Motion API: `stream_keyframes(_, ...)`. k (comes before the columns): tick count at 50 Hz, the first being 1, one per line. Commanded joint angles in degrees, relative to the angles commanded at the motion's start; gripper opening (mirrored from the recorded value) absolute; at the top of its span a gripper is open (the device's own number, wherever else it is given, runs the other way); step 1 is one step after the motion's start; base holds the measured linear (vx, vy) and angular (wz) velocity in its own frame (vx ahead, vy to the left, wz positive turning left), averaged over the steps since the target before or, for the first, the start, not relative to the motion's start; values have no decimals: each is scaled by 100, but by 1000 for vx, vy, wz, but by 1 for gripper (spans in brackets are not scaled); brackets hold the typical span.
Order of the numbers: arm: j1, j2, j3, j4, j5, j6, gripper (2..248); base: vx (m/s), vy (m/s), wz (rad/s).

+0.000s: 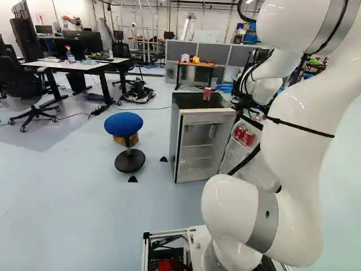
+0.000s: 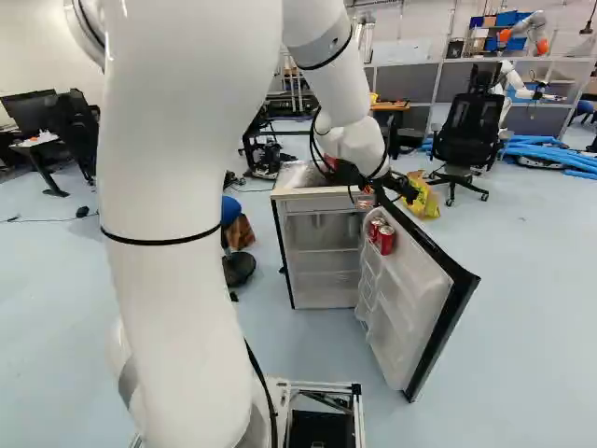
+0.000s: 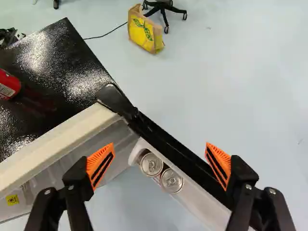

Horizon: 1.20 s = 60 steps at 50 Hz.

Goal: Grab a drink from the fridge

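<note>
Cans (image 2: 386, 241) in fridge door (image 2: 417, 289): bases hidden | pincer (image 2: 403, 189): fingers spread apart

Your big white arm (image 1: 299, 130) goes up tall from its lowest joint (image 1: 225, 255), bends over high up, then reaches ahead and down to its wrist (image 2: 359, 147). At the end you can see your black gripper (image 2: 399, 185), facing down. Its two fingers (image 3: 77, 185) are spread wide apart, with nothing pinched between them. The orange pads (image 3: 100, 164) at their tips lean in toward each other but do not touch.
</note>
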Motion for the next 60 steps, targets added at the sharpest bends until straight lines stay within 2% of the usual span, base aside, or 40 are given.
stream_keyframes(16, -247, 26, -182, 29, -15, 0, 247, 0, 0, 0)
stream_keyframes(28, -435, 46, -315, 253, -164, 0, 247, 0, 0, 0)
stream_keyframes(60, -926, -317, -762, 1546, -992, 0, 247, 0, 0, 0)
